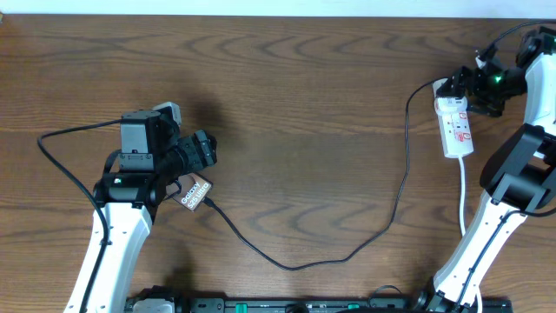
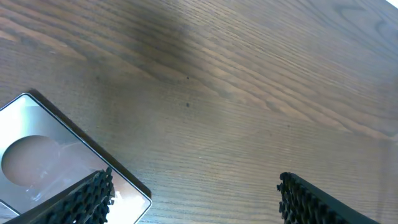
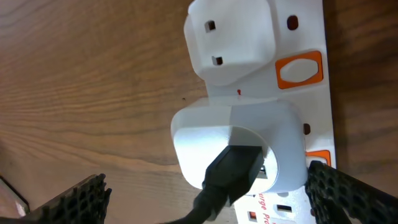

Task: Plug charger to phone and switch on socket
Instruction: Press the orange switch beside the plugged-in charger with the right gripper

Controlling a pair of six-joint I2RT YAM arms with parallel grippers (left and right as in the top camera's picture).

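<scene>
Fingers (image 2: 84, 200) of the left hand (image 2: 189, 200) stand spread wide in the bottom corners of the left wrist view, holding nothing. The left-hand finger overlaps the near corner of the phone (image 2: 43, 155), which lies flat at the lower left of that frame as a pale, silver-edged panel with a round mark. I cannot tell whether finger and phone touch. From overhead the left hand (image 1: 201, 149) sits left of centre. The phone (image 1: 195, 190) lies just below it, tilted and partly covered by the arm.

The charger cable (image 1: 406, 148) meets the phone's lower right edge. It sags toward the bottom middle of the frame, then climbs the right side to the power strip (image 1: 457, 130). Whether its tip is seated in the phone cannot be made out.

The right hand (image 1: 453, 90) hovers over the top end of the power strip at the upper right. In the right wrist view the right hand (image 3: 214, 202) is also spread, one finger in each bottom corner. Between them sits a white block (image 3: 236, 140) with a black plug (image 3: 233, 171) pushed into it. The right-hand finger is just beside the block; the other is well apart. Above the block a white adapter (image 3: 230, 37) sits on the power strip (image 3: 311, 28), beside an orange switch (image 3: 300, 68). A white cord (image 1: 463, 196) leaves the strip's lower end across the wooden worktop (image 1: 295, 87).
</scene>
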